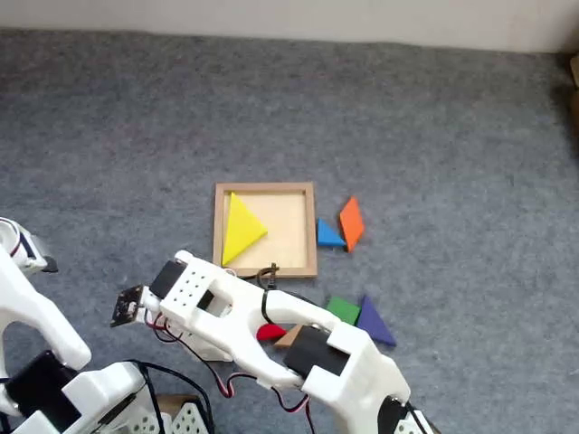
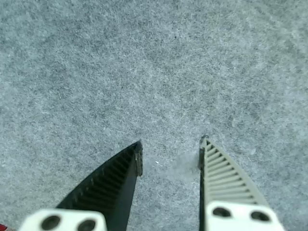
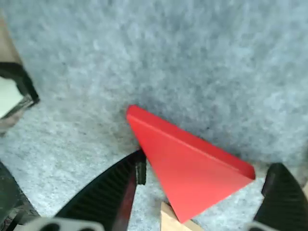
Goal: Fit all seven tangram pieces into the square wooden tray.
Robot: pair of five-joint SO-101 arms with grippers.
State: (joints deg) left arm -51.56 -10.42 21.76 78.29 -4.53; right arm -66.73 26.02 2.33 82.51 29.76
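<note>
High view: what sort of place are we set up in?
Probably an indoor tabletop test bench for robot practice: a grey felt-like mat covers the surface, what looks like a pale wall runs along its far edge, and a square wooden tray with a yellow triangular piece lies on it.

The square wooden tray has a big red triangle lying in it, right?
Not red. The piece lying in the square wooden tray is a big yellow triangle. The high view shows it.
</note>
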